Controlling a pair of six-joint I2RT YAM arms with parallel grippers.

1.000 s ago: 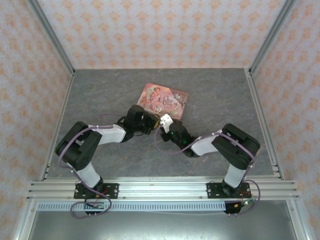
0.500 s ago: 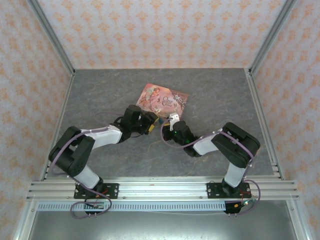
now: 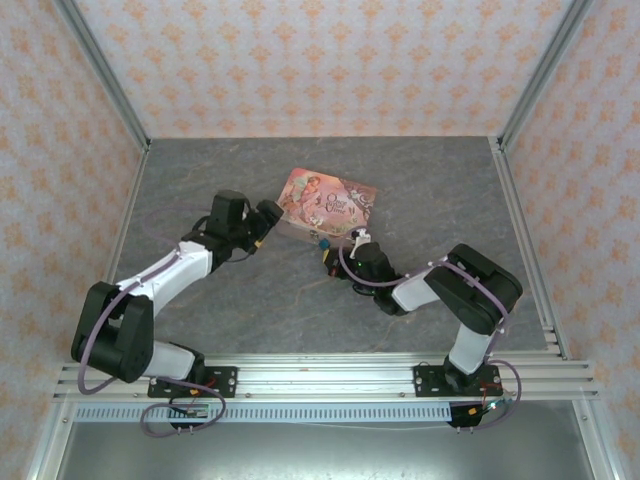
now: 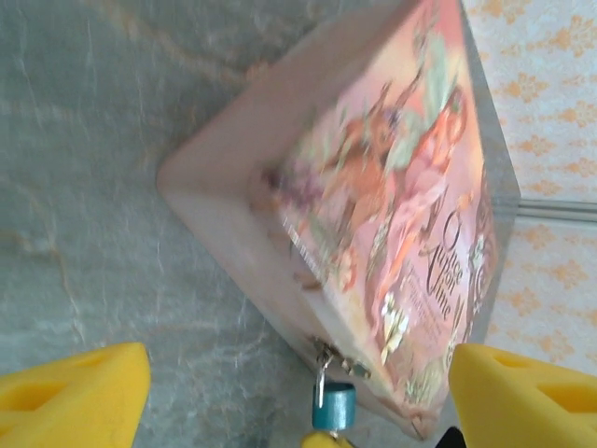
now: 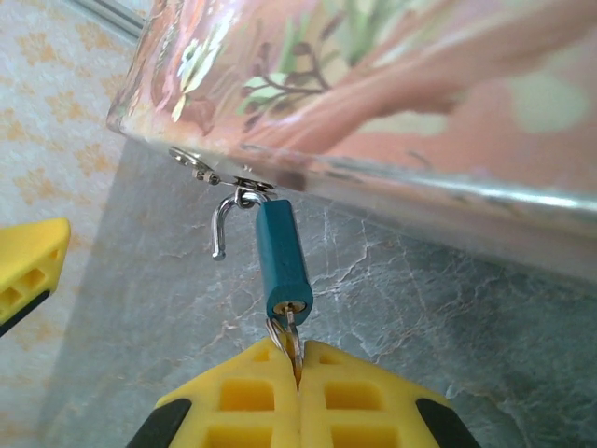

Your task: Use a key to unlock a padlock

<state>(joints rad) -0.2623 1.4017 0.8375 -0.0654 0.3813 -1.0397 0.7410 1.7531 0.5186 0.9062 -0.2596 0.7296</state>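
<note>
The tiny blue-teal padlock [image 5: 283, 257] hangs from the metal hasp [image 5: 238, 191] on the side of the pink picture tin [image 3: 325, 202]. Its shackle [image 5: 222, 227] is swung open with one end free, still hooked through the hasp. A key with a ring [image 5: 291, 338] sits in the padlock's bottom, and my right gripper [image 5: 298, 364] is shut on it. From above, the right gripper [image 3: 337, 250] is right next to the padlock [image 3: 323, 243]. My left gripper [image 3: 268, 216] stands open beside the tin's left corner, its yellow fingers [image 4: 79, 387] wide apart, with the padlock [image 4: 333, 407] low between them and untouched.
The tin [image 4: 373, 215] lies on the grey marbled table [image 3: 220, 300], near its middle. Patterned walls and metal frame posts [image 3: 530, 90] enclose the table on three sides. Open table lies left, right and in front of the arms.
My left arm has drawn back to the left, away from the padlock, and now points at the tin's left corner. The right gripper hardly shifted and stays at the padlock.
</note>
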